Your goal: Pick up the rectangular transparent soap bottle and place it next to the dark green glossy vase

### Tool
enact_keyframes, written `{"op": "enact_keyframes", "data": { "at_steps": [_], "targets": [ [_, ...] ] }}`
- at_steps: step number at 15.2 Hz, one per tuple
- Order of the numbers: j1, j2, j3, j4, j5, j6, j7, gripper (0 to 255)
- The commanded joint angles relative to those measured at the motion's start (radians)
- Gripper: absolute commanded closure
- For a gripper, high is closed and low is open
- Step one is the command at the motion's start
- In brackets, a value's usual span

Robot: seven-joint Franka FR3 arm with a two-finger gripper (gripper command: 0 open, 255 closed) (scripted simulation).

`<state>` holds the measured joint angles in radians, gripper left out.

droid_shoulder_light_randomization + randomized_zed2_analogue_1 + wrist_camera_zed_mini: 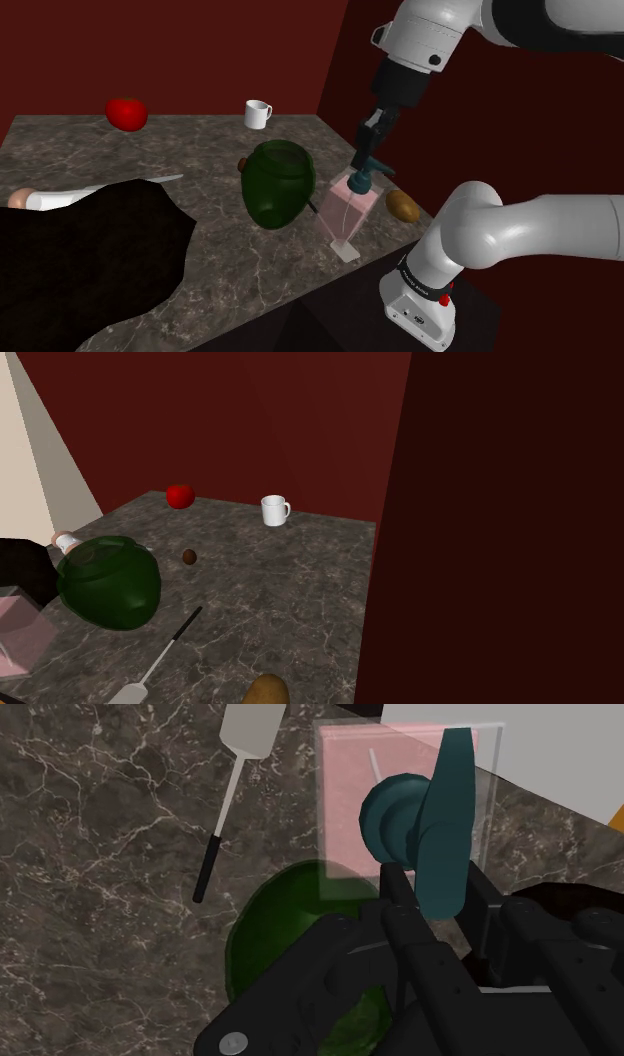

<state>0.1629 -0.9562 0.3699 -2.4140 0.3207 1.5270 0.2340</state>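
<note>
In the shoulder view, a red fruit (127,113) sits at the bench's (260,272) far left, with a white mug (258,114) toward 12 o'clock. The dark green vase (274,182) stands mid-bench. At its 3 o'clock, just beside it, the clear pink-filled bottle (350,208) leans, the hand (368,158) clamped on its teal pump. A potato (403,205) lies at the bottle's 3 o'clock.

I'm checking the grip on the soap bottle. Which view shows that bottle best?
The shoulder view: the whole bottle shows beside the vase, the gripper clasping its teal pump. The wrist view looks down on pump and pink body. The second exterior view catches a corner at its left edge.
</note>
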Motion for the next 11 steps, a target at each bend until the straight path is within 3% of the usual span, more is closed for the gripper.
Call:
{"op": "enact_keyframes", "data": {
  "at_steps": [1,11],
  "targets": [
    [0.003,-0.008,0.006,-0.03,0.006,0.022,-0.002,255],
    [0.022,-0.04,0.043,-0.176,0.044,0.136,-0.012,255]
  ]
}}
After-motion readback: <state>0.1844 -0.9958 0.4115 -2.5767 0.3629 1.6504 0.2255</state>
